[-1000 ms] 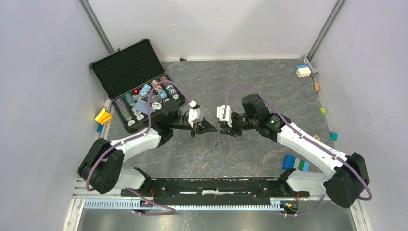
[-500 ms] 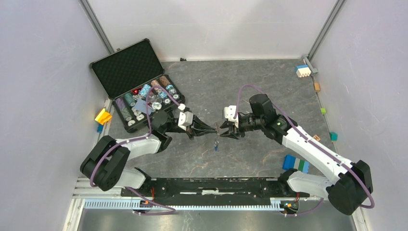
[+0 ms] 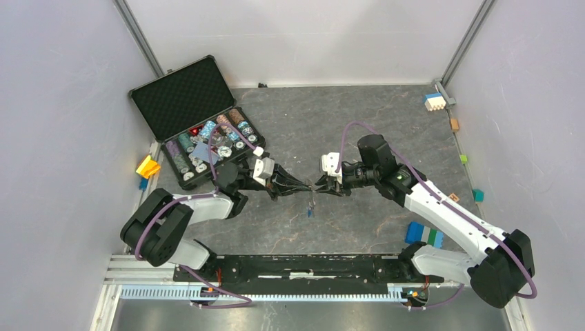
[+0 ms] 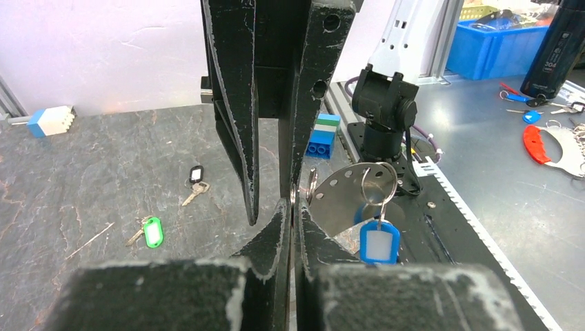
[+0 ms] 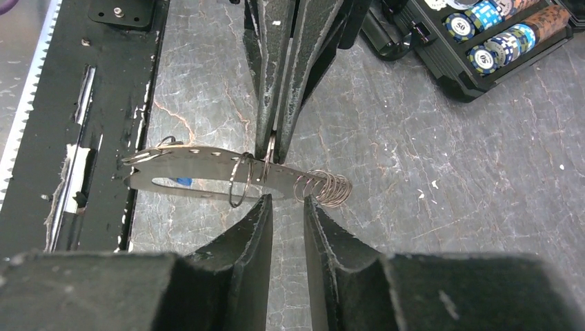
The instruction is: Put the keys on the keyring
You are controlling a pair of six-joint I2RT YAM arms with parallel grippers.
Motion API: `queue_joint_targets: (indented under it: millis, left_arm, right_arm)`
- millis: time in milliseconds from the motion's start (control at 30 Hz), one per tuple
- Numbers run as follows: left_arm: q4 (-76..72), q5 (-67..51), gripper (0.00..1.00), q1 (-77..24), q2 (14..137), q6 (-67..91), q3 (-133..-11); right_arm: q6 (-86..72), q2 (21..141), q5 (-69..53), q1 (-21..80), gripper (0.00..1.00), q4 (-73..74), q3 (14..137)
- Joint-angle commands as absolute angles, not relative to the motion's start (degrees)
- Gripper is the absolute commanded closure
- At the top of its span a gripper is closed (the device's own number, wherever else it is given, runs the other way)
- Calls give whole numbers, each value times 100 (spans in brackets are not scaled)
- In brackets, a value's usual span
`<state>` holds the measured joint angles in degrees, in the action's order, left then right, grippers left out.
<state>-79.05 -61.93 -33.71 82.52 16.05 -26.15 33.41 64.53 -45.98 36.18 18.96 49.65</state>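
Note:
The keyring [image 5: 200,167] is a flat grey oval metal piece with holes and a coil of small rings [image 5: 324,187], held in the air between my grippers [image 3: 312,194]. My left gripper [image 4: 292,201] is shut on a small ring at its edge. A blue-tagged key [image 4: 379,241] hangs from a ring on it. My right gripper [image 5: 286,201] is open, its tips just short of the keyring; its fingers [image 4: 234,117] come down from the top of the left wrist view. The green-tagged key [image 4: 152,232] and the black-tagged key [image 4: 196,174] lie on the table.
An open black case of poker chips [image 3: 200,124] stands at the back left. A blue and green block [image 3: 424,234] lies by the right arm, a white and blue block [image 3: 433,102] at the back right, a yellow block [image 3: 147,166] at the left edge.
Both grippers have risen a little. My left gripper has stayed shut on the keyring. The blue key hangs below.

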Motion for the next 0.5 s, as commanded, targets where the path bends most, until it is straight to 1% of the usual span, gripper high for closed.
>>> queue_joint_targets:
  millis: [0,467]
  left_arm:
    - [-8455,-6260,98,-3357,8246,1832,-2602]
    - [-8356,-6070,98,-3357,8360,1837,-2628]
  right_arm:
    - [3568,6346,-4474,3595,72,1844,5045]
    - [3147,6391,-4944,3595,71,1594,5185]
